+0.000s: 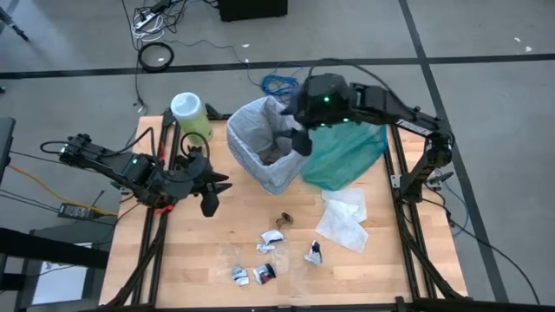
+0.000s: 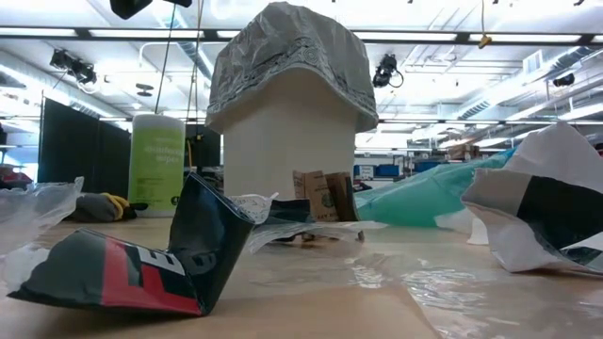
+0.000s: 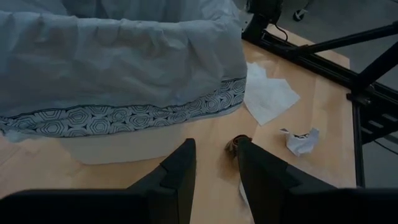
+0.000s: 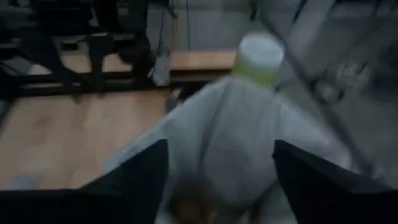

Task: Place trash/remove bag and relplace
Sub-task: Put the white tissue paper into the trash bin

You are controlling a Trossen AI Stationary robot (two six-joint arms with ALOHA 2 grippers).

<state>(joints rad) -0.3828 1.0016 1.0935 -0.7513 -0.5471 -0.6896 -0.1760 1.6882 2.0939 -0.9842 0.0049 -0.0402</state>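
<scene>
The pale grey-white crinkly plastic liner bag [image 1: 251, 130] is seen folded over the rim of the white bin [image 1: 279, 178], directly beneath the right pincer [image 1: 302, 139], whose fingers are spread wide with nothing between them; dark scraps can be made out at the bottom of the liner below it. The rest of the trash is scattered on the wooden counter [image 1: 199, 260], well apart from that pincer: a brown wad [image 1: 284, 218], a white crumpled scrap [image 1: 271, 237], dark shiny wrappers [image 1: 264, 273] and a flat white tissue [image 1: 344, 217]. A teal-green translucent plastic bag [image 1: 347, 156] lies just beside the bin, under the right arm. The left pincer [image 1: 208, 189] is held partly open and empty, near the bin's wall, with the brown wad just beyond its fingertips. It is judged that the liner could be snagged by the right pincer's open fingers on lifting out, so that the fold is dragged off the rim or the light bin is tipped. The teal bag could be caught by the arm, and the bin could be nudged by the left pincer while the brown wad is reached for.
</scene>
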